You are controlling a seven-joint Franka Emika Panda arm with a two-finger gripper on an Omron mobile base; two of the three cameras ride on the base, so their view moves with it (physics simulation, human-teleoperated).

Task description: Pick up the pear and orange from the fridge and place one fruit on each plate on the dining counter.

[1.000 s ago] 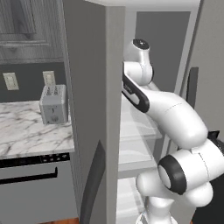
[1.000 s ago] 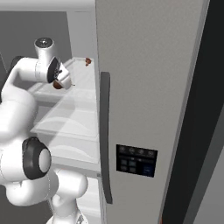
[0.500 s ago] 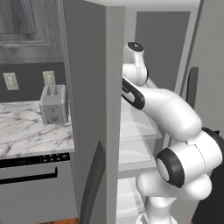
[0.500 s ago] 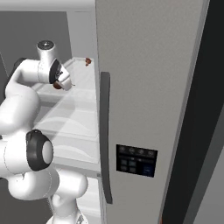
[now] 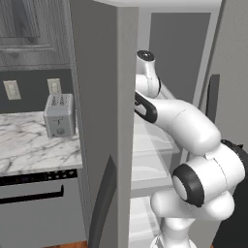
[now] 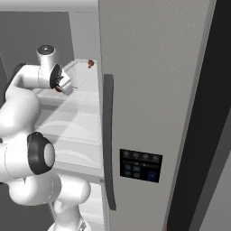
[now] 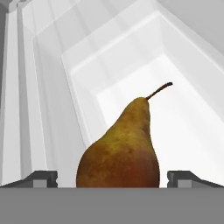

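The gripper (image 7: 112, 178) is wide open and holds nothing yet. Its two fingers (image 7: 40, 178) stand one on each side of the pear (image 7: 120, 151), which sits between them on a white shelf (image 7: 183, 122) inside the fridge (image 6: 153, 90).

The pear looks light, firm and smooth, so it could slip or roll. Its fat bottom part is the best place to squeeze, not the thin neck or the stalk. Squeeze softly, since it may bruise.

Farther back on the shelf is a small reddish thing (image 6: 90, 63), maybe other food; it is too small to tell.
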